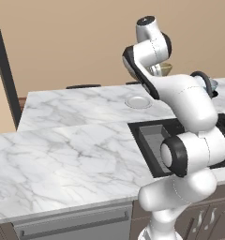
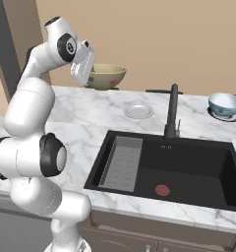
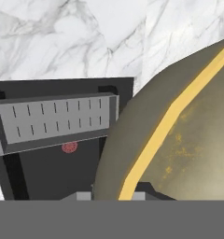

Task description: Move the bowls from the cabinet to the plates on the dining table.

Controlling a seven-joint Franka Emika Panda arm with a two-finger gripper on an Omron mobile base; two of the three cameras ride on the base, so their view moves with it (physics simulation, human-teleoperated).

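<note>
Pincer (image 2: 90,74) grips unlabelled olive-tan bowl (image 2: 106,76) aloft.

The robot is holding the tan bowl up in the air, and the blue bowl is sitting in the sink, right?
Not quite. The blue bowl sits on a plate beside the sink, as the right base view shows. The pincer does hold the tan bowl up.

Behind the bench you see a plain tan wall (image 2: 164,39), evenly lit. A dark vertical post (image 1: 4,65) runs down its left side. Under the marble front edge sit a grey drawer front (image 1: 72,225) with a long bar pull and dark brown cabinet doors (image 2: 154,241).
</note>
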